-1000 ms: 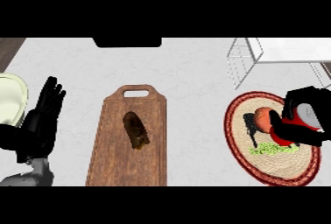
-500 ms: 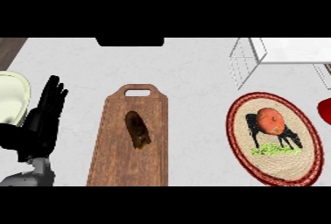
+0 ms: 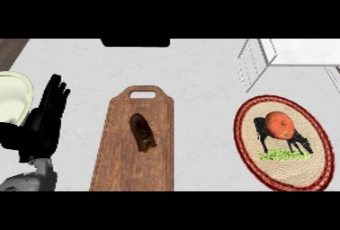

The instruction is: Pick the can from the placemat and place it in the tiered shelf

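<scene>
- Head view, counter's right side: the round woven placemat with a red rim and a black cow picture (image 3: 284,142) lies near the right edge, and no can stands on it.
- Head view, far right corner: the white wire tiered shelf (image 3: 256,63) is only partly in sight, and no can shows on the part that can be seen.
- Head view, middle of the counter: a long brown wooden cutting board with a handle hole (image 3: 135,143) carries a small dark brown object (image 3: 142,132) (I cannot tell what it is).
- Head view, left edge: the black left hand (image 3: 44,117) rests with fingers straight and apart, holding nothing, beside a pale green plate (image 3: 13,101).
- Right hand: nowhere in sight, so its state cannot be read.
- Progress, as a judgement: the can is off the placemat, so the pick looks done; placing on the shelf cannot be confirmed.
</scene>
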You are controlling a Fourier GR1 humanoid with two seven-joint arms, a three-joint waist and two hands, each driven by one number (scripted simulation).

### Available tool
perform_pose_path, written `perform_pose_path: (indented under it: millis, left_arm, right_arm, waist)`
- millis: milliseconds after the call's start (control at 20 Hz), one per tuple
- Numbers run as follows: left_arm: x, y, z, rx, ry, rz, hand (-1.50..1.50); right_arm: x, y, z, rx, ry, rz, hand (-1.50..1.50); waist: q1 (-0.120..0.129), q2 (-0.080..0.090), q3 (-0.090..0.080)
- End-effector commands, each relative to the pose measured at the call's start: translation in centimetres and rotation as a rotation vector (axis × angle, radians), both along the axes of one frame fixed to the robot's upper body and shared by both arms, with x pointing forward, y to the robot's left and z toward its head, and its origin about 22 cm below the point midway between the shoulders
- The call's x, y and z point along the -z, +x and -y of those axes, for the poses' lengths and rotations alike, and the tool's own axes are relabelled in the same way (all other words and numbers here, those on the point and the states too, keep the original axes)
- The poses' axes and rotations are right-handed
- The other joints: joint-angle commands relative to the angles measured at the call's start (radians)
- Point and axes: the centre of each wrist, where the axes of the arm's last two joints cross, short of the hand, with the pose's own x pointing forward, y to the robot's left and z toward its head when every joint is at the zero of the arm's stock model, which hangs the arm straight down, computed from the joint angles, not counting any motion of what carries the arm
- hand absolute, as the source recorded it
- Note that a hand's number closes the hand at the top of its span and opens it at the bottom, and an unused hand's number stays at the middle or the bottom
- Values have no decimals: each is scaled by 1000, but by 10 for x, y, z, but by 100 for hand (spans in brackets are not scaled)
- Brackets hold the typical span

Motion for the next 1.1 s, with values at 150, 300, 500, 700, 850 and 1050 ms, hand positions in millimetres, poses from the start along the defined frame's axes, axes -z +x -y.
perform_pose_path:
  millis: [150,300,500,700,850,1050]
  left_arm:
    - [-5,4,0,11,-9,-1,0]
    - [12,1,5,16,-2,-7,0]
    - [-6,0,-10,21,-20,-1,0]
    - [13,2,-8,20,-21,2,0]
    - [2,-2,-12,5,-8,11,0]
    - [2,-4,1,29,-6,3,0]
  right_arm:
    - [34,36,26,27,50,35,150]
    - [16,64,33,42,42,65,150]
    - [55,86,35,65,43,98,150]
    - [68,100,39,55,51,117,150]
    - [70,114,30,35,39,116,150]
    - [77,123,44,82,45,117,150]
  waist:
    - [1,1,0]
    - [12,4,0]
    - [19,6,1]
    - [14,6,0]
    - [13,4,0]
    - [22,7,1]
